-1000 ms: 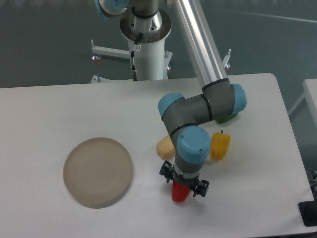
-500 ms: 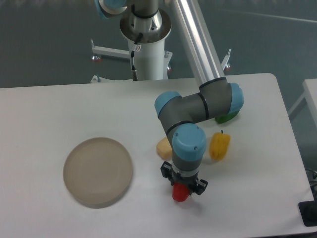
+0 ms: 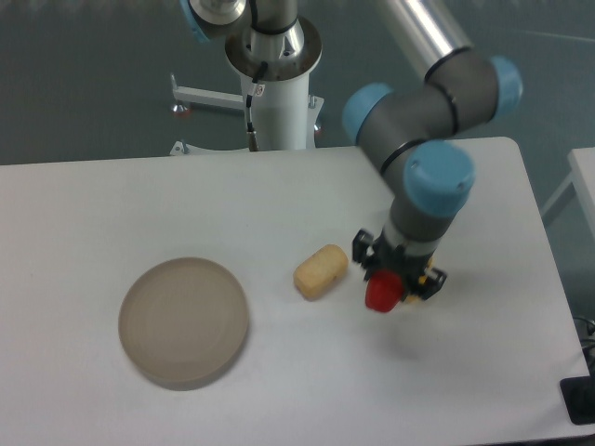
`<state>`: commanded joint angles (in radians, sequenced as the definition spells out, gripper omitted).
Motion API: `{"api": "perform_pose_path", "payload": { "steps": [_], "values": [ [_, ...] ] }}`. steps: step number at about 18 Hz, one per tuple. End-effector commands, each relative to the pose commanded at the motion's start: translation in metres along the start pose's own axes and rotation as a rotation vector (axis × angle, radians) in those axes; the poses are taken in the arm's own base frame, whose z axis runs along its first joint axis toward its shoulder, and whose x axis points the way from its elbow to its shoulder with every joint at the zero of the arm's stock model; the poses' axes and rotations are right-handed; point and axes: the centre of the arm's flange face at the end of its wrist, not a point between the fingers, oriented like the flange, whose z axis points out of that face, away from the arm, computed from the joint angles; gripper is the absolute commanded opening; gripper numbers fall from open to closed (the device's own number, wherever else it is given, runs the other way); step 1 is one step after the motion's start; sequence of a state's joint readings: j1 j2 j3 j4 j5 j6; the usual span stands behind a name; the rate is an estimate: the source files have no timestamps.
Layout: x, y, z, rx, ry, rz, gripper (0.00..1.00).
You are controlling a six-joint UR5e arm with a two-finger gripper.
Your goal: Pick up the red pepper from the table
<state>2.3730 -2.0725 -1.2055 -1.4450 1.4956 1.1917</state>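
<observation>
No brand name, label or writing can be read anywhere in the view. The end effector (image 3: 394, 282) hangs from the grey arm (image 3: 423, 107) with its blue joint caps, pointing down over the right half of the white surface (image 3: 139, 204), and it is clamped on the red pepper (image 3: 380, 295). The pepper sits between the black fingers (image 3: 362, 252), its rounded glossy red body bulging out below them toward 6 o'clock from the wrist, with a sliver of yellow visible at its 3 o'clock edge, beside the right finger; what that yellow belongs to cannot be told. A soft shadow lies on the surface just past the pepper at about 5 o'clock, and the pepper appears lifted off the surface rather than resting on it, though the gap itself cannot be seen plainly. The beige bread roll (image 3: 321, 271) lies on the surface at 9 o'clock from the pepper, near but apart from it, tilted with its upper end toward 2 o'clock. The round tan plate (image 3: 183, 321) lies well apart from both, far toward 9 o'clock and slightly lower in the view. The white pedestal (image 3: 277, 93) of the arm stands beyond the far edge of the surface at 12 o'clock.
</observation>
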Motion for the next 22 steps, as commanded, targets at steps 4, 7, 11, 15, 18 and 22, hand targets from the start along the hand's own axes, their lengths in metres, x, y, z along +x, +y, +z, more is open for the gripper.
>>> {"api": "perform_pose_path", "payload": {
  "steps": [4,7,11,15,18,22],
  "values": [
    [-0.007,0.021,-0.003,-0.002,0.003,0.101,0.18],
    [0.001,0.023,-0.004,-0.014,0.005,0.191,0.19],
    [0.000,0.035,-0.010,-0.030,0.012,0.324,0.20],
    [0.001,0.037,-0.009,-0.031,0.018,0.322,0.20],
    [0.000,0.037,-0.009,-0.030,0.016,0.321,0.20],
    [0.000,0.037,-0.008,-0.030,0.015,0.321,0.20]
  ]
}}
